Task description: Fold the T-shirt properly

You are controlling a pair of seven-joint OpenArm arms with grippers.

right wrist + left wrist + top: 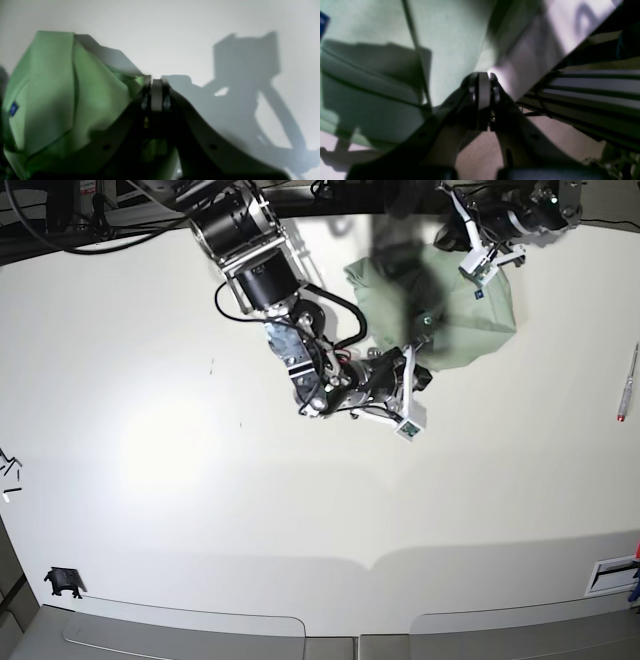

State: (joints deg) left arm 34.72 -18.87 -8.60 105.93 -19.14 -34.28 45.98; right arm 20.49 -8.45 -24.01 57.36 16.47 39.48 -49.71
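My T-shirt [440, 315] lay bunched in a loose heap at the far edge of the white tabletop [200, 480], toward my left side, pale sage-green and far from flat. My right end effector [156, 82] was closed tight, its two dark fingers pressed together with no gap — a fold of the green cloth ran right up against the fingertips on one side, and from my right wrist I could see fabric pinched at the tip, though the blur kept me from telling how much was caught. A small blue label patch [13, 108] showed low on the cloth in that view. In the base view that same end effector [412, 372] sat at the near edge of the heap, my arm stretched across the tabletop toward it. My left end effector [483, 76] was likewise shut, fingers together, their tips meeting the pale cloth where it hung beside the tabletop's edge; whether it truly gripped a layer I could not tell, the picture being soft there. Seen from the base, it [487, 260] stood over the far side of the T-shirt. A pen [628, 383] lay well apart from the cloth near the tabletop's edge — and a small black clip [63, 582] rested at the opposite near corner.
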